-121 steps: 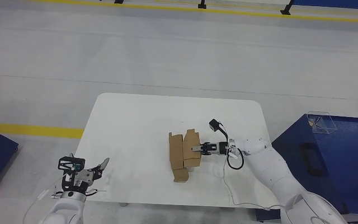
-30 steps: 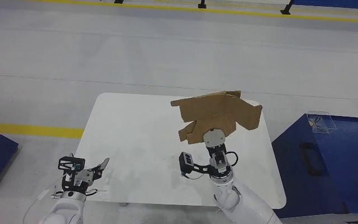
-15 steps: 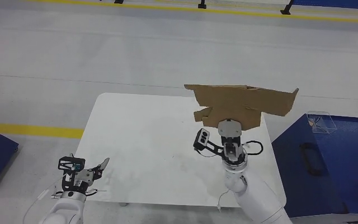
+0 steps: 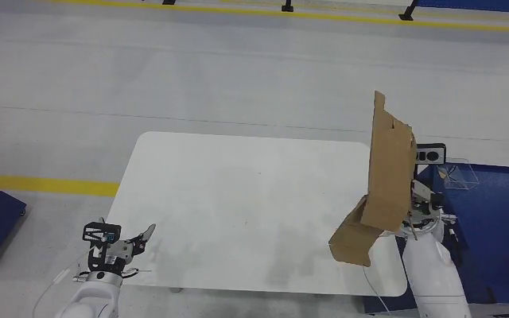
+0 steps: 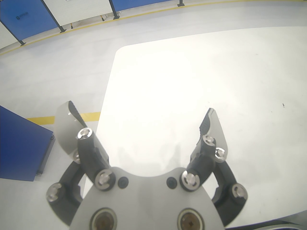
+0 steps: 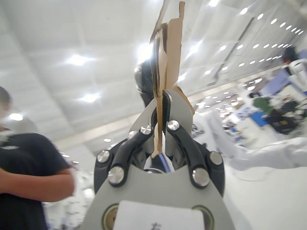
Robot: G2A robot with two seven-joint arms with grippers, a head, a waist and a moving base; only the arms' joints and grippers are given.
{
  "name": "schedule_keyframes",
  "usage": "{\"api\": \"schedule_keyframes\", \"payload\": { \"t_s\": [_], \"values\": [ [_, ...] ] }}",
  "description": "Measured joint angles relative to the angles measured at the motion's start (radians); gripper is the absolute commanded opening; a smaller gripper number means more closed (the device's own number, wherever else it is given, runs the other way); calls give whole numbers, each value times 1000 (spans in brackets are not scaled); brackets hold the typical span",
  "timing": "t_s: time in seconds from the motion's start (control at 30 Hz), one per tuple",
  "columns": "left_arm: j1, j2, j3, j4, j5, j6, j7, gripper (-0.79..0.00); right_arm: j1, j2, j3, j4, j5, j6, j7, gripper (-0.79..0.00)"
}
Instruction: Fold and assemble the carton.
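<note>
We have the flattened carton clamped by its lower edge in the right gripper, long axis pointing up from the jaws, at the table's right edge. Our left gripper hangs spread wide and empty at the opposite near corner, well apart, so just 1 arm is near it.

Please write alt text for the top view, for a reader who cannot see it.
The right gripper holds a flattened brown carton raised in the air at the white table's right edge. The left gripper, open, is by the table's near left corner.
</note>
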Motion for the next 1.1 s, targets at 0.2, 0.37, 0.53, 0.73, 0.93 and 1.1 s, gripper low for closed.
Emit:
{"api": "schedule_keyframes", "payload": {
  "t_s": [0.2,0.37,0.53,0.73,0.93,1.1],
  "values": [
    [0,0,0,0,0,0,0,0,-114,-27,112,-203,-376,-252,-265,-785],
    [0,0,0,0,0,0,0,0,-174,-24,51,-222,-684,-464,-476,-785],
    [0,0,0,0,0,0,0,0,-185,-15,-2,-201,-750,-530,-542,-785],
    [0,0,0,0,0,0,0,0,-185,-16,0,-202,-749,-528,-541,-785],
    [0,0,0,0,0,0,0,0,-183,-14,33,-250,-814,-554,-570,-785],
    [0,0,0,0,0,0,0,0,-152,-12,255,-399,-1240,-642,-701,-785]
  ]
}}
